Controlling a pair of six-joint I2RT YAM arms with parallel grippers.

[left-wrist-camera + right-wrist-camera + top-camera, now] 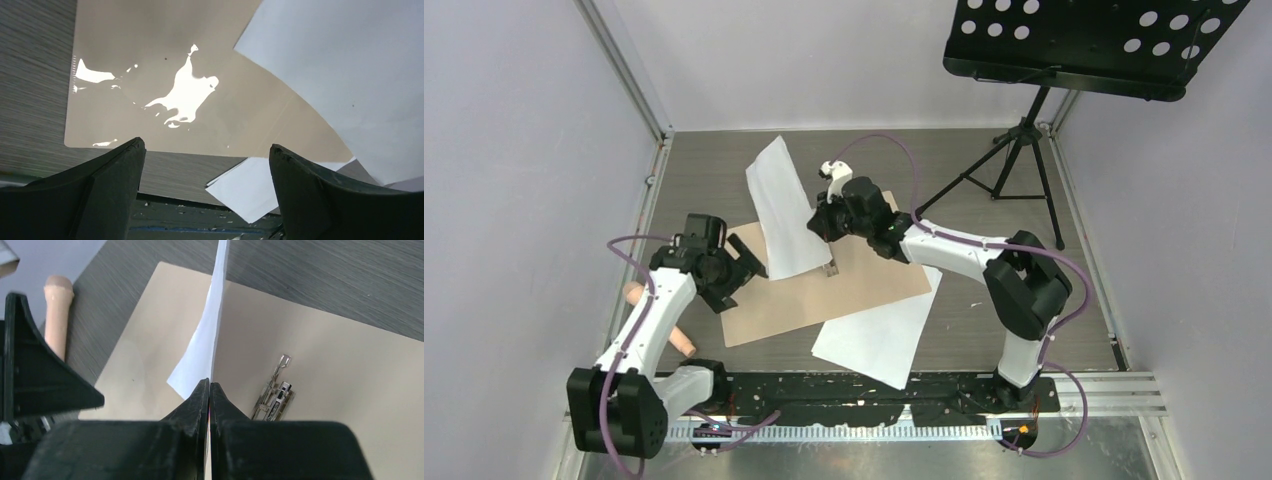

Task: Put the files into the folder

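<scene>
The brown folder [844,295] lies open and flat on the table; it also shows in the left wrist view [150,100] and the right wrist view [340,390]. My right gripper [822,228] is shut on the edge of a white sheet [782,205] and holds it raised and slanted above the folder; the pinch [209,386] and the sheet edge-on [202,345] show in the right wrist view. A second white sheet [879,335] lies at the folder's near right edge, partly tucked under it. My left gripper [742,280] is open and empty over the folder's left edge [205,165].
A metal clip [832,268] lies on the folder [275,395]. A pinkish peg-like object [679,340] lies beside the left arm. A black music stand [1024,150] stands at the back right. Walls enclose the table at left, right and back.
</scene>
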